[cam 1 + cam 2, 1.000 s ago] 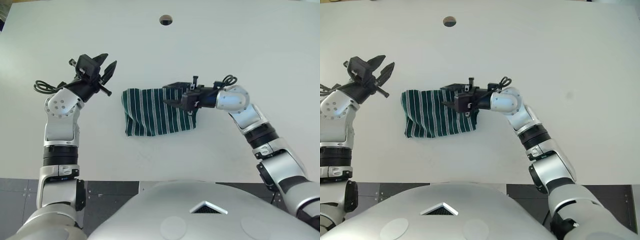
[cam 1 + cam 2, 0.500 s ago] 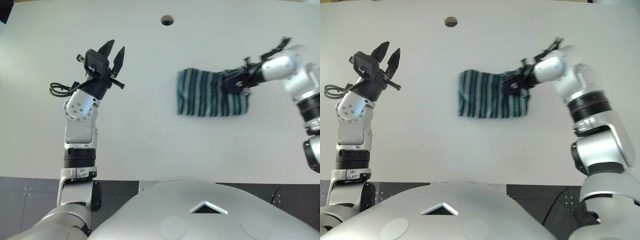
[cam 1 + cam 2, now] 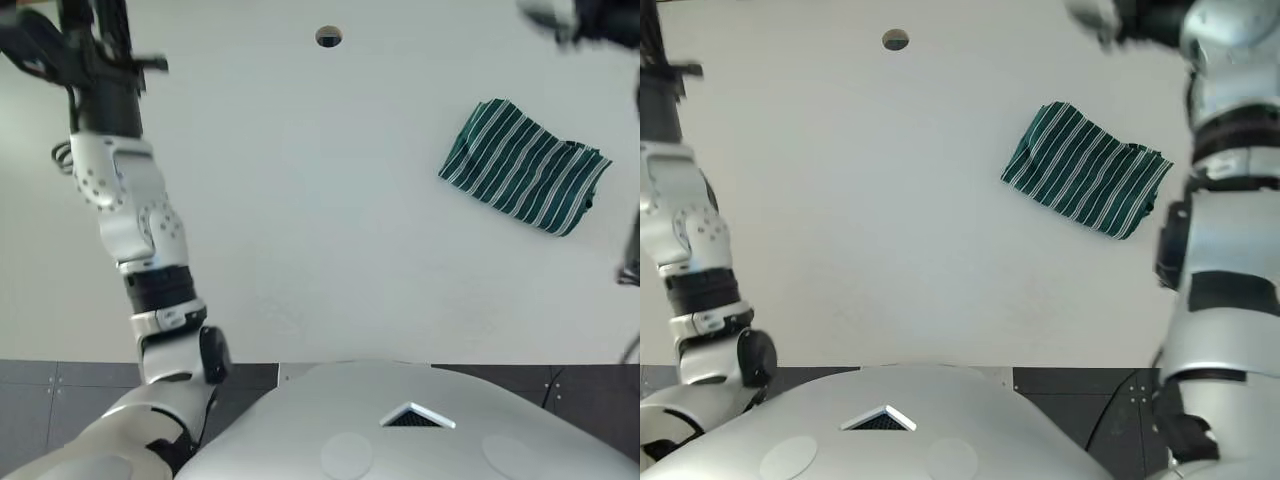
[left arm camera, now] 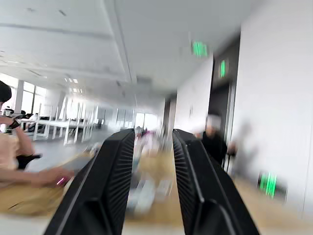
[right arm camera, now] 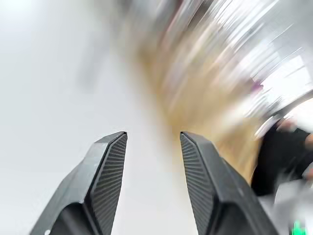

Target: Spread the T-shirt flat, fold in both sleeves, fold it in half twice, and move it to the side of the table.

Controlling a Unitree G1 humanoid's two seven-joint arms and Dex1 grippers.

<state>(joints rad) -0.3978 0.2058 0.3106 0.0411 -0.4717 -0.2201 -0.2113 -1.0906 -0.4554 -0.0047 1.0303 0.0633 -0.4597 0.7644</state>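
Note:
The T-shirt (image 3: 525, 165), dark green with thin white stripes, lies folded into a small skewed rectangle on the right side of the white table (image 3: 300, 200), free of both grippers. My left arm (image 3: 120, 190) rises steeply at the table's left. Its left gripper (image 4: 153, 132) is open and holds nothing, pointing out into the room. My right arm (image 3: 1230, 120) stands up along the right edge, above and beyond the shirt. The right gripper (image 5: 153, 134) is open too, with nothing between its fingers.
A round cable hole (image 3: 328, 37) sits at the back middle of the table. The table's front edge (image 3: 300, 362) runs just ahead of me, with dark floor below it.
My right gripper dragged the folded T-shirt to the right, let it go and lifted away. The shirt now lies turned at an angle. My left arm also swung upward.

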